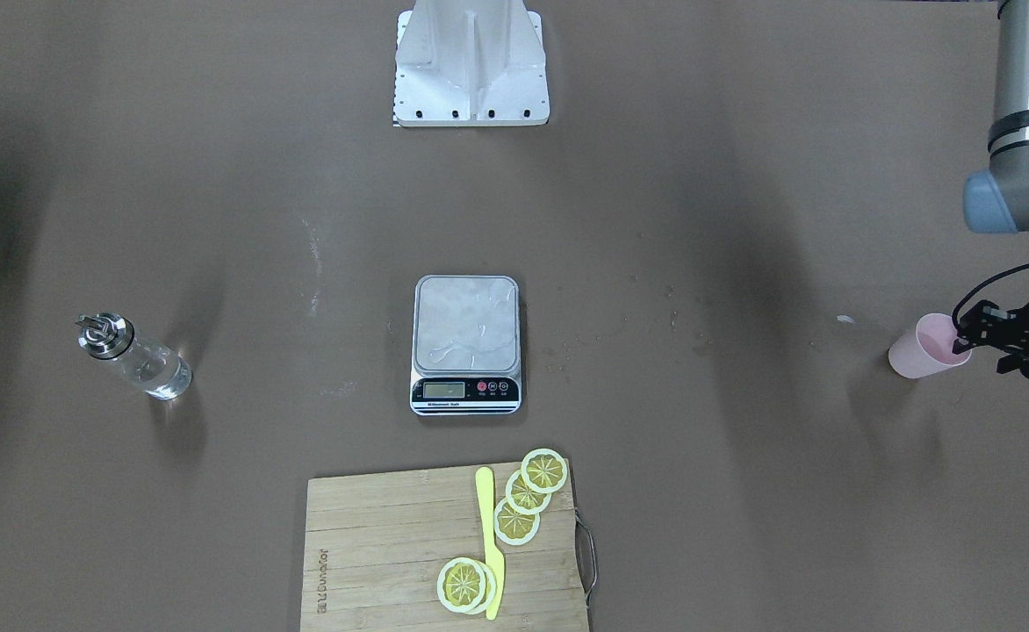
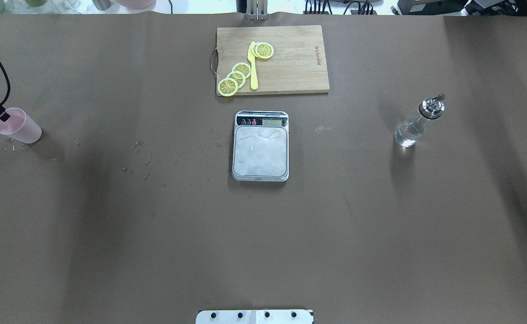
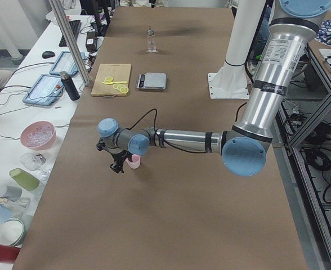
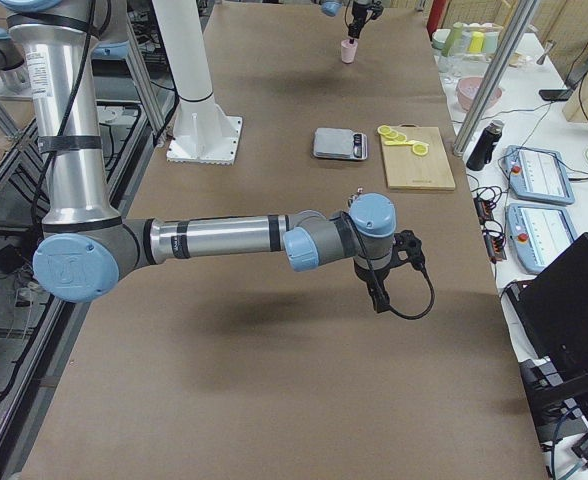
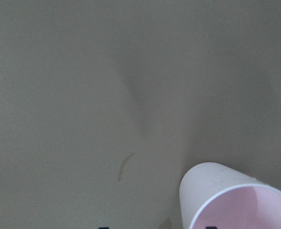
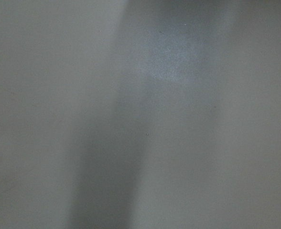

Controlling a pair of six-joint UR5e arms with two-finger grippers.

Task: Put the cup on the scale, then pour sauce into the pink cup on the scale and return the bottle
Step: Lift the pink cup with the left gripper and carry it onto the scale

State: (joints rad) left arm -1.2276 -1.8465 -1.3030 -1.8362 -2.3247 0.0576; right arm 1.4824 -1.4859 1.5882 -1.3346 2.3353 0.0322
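From where I stand, the pink cup (image 1: 918,357) is upright on the brown worktop (image 1: 655,263), far out at the robot's left end and well apart from the scale (image 1: 466,338). The left pincer (image 1: 965,341) is down at the cup's rim. In the left wrist view its two dark fingertips just peek in at the bottom edge. One is outside the cup's wall and one over the pink inside, with a clear gap between them. So the jaws look parted astride the rim and not clamped on it.

The scale sits in the middle of the worktop, its steel platform bare apart from a wet-looking sheen, with its display strip and red buttons facing away from the robot. The bottle (image 1: 133,358) stands well off toward the robot's right end, with its steel spout on top and clear sauce (image 1: 161,376) showing through the glass. Nothing is touching it.

The right arm reaches out over bare worktop, and its pincer (image 4: 379,293) hangs well above the surface. I see it only from the side camera and it is wide open. Its wrist camera shows nothing but brown surface.

Beyond the scale, on the far side from the robot, lies a wooden cutting board (image 1: 374,544) with a yellow knife (image 1: 488,535) and several lemon slices (image 1: 516,520) on it. A few small droplets (image 2: 146,157) speckle the worktop between the cup and the scale.
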